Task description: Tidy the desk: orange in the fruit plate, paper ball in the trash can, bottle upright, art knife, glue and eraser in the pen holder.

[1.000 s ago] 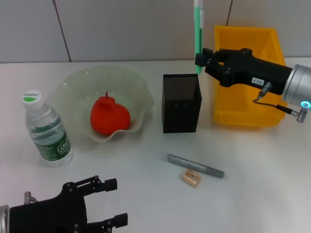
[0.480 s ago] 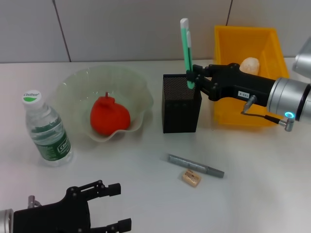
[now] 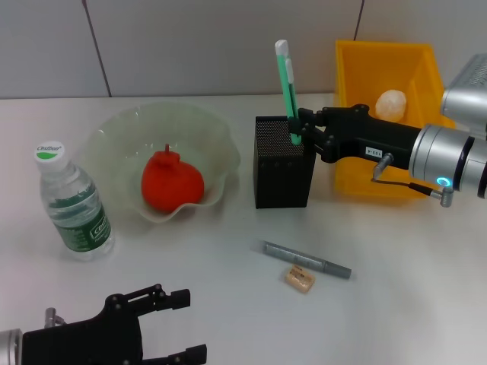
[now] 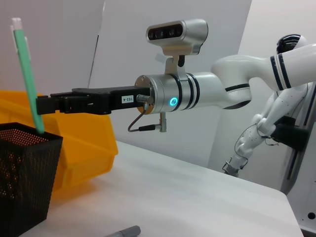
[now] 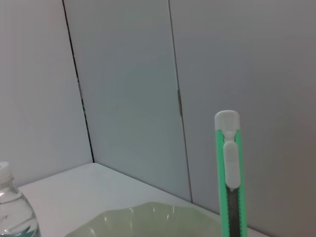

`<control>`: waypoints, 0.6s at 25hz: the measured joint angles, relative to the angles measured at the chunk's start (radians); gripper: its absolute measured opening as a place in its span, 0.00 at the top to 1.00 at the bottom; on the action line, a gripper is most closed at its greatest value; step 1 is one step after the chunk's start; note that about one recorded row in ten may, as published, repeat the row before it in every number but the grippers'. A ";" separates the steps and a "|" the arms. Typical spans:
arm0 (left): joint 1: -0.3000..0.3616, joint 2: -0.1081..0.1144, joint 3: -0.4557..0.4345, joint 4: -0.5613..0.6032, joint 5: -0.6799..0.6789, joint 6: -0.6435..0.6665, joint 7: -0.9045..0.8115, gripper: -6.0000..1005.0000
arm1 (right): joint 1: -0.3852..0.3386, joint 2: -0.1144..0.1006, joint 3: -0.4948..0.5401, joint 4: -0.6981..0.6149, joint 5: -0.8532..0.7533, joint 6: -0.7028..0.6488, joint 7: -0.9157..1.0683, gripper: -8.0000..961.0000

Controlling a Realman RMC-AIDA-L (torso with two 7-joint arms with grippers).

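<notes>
Reaching in from the right of the head view, the right gripper (image 3: 303,128) is clenched on the slim mint-green plastic art knife (image 3: 286,87), which stands nearly upright with its lower end inside the black square mesh pen holder (image 3: 283,163). Behind the arm sits the bright yellow rectangular plastic trash can (image 3: 358,80) with a pale crumpled paper ball (image 3: 391,104) in it. The red-orange lumpy orange (image 3: 172,180) lies in the pale green wavy-rimmed glass fruit plate (image 3: 114,133), and the clear plastic bottle (image 3: 73,202) stands upright to its left. On the white table (image 3: 396,266), the grey pen-shaped glue stick (image 3: 307,259) and the tiny beige eraser (image 3: 300,278) lie side by side in front of the holder. The black left gripper (image 3: 183,325) hovers low at the near edge, fingers spread and empty. From the left wrist, the right gripper (image 4: 40,104) pinches the knife (image 4: 25,74) just above the holder (image 4: 24,168). From the right wrist, only the knife's top (image 5: 229,173), the plate rim (image 5: 148,217) and the bottle (image 5: 15,212) show.
</notes>
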 joint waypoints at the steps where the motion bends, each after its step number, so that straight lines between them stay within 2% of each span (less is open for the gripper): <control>1: 0.000 0.000 0.000 0.000 0.000 0.000 0.000 0.20 | 0.000 0.000 0.000 0.000 0.000 0.000 0.000 0.69; 15: 0.002 0.000 0.000 -0.002 0.000 0.001 0.000 0.20 | 0.013 0.002 -0.001 -0.013 0.001 0.035 0.000 0.66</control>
